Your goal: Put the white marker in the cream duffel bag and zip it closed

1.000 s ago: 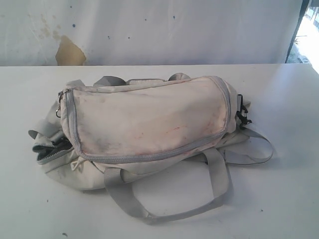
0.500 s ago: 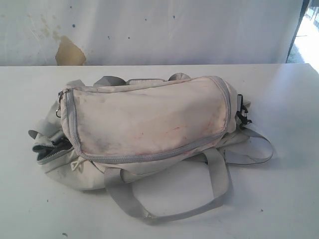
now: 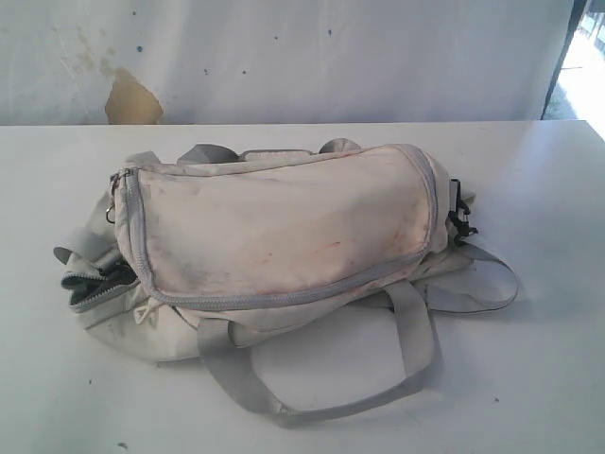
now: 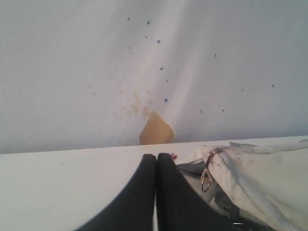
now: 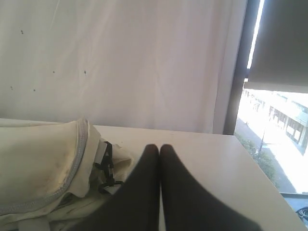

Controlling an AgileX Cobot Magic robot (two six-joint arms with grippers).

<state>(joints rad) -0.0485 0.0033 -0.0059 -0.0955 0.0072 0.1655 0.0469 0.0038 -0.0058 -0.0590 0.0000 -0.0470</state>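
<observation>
Your left pincer (image 4: 156, 157) is clenched, its dark fingers pressed flat together with nothing between them. It sits high over the white surface (image 3: 539, 378), away from the end of the cream duffel bag (image 3: 284, 232), where a metal zipper ring (image 4: 206, 182) hangs.

In the exterior view the bag lies on its side in the middle of the surface. At its 9 o'clock end a grey end zipper (image 3: 93, 282) gapes open. The long grey zipper around the stained top panel looks drawn shut. A grey strap loop (image 3: 317, 402) trails flat toward 6 o'clock, and a black clip (image 3: 460, 222) sits at the 3 o'clock end.

Your right pincer (image 5: 160, 147) is likewise clenched on nothing, well away from that clip end.

You cannot tell from these views where the white marker is.
</observation>
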